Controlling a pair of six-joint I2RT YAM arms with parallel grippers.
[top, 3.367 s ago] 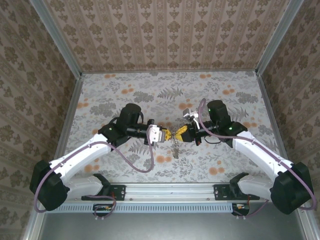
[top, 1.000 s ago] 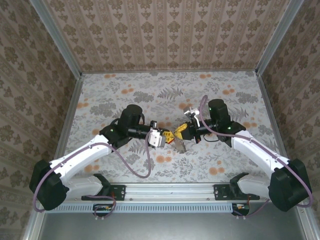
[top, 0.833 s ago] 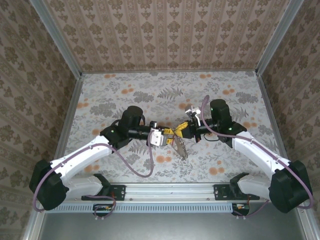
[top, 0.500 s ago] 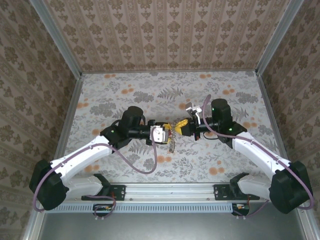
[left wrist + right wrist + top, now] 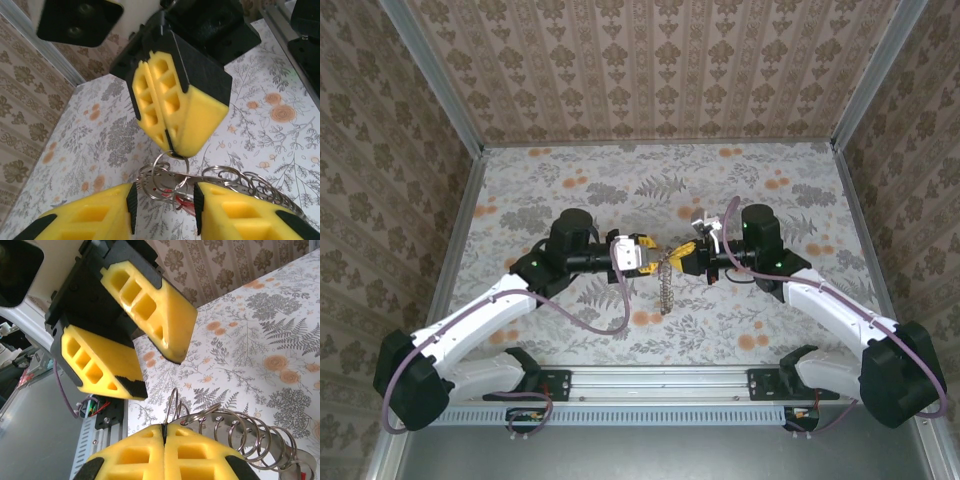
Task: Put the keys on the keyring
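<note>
The left hand (image 5: 647, 248) is released, its yellow pads (image 5: 100, 217) standing apart with a cluster of rings and a red key (image 5: 182, 202) between them. The keyring (image 5: 665, 285) dangles as a chain above the worktop (image 5: 570, 170), its top ring pinched in the clenched right hand (image 5: 679, 257).

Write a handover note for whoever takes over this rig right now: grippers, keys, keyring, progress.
Left gripper: open, its jaws either side of the ring cluster, gripping nothing.
Right gripper: shut on an end ring of the keyring; the rest of the rings hang below.
Keys: one red key sits among the rings, close to the left gripper.
Done: cannot tell whether that key is threaded on.
Left: check that key, then probably thread any others.
</note>
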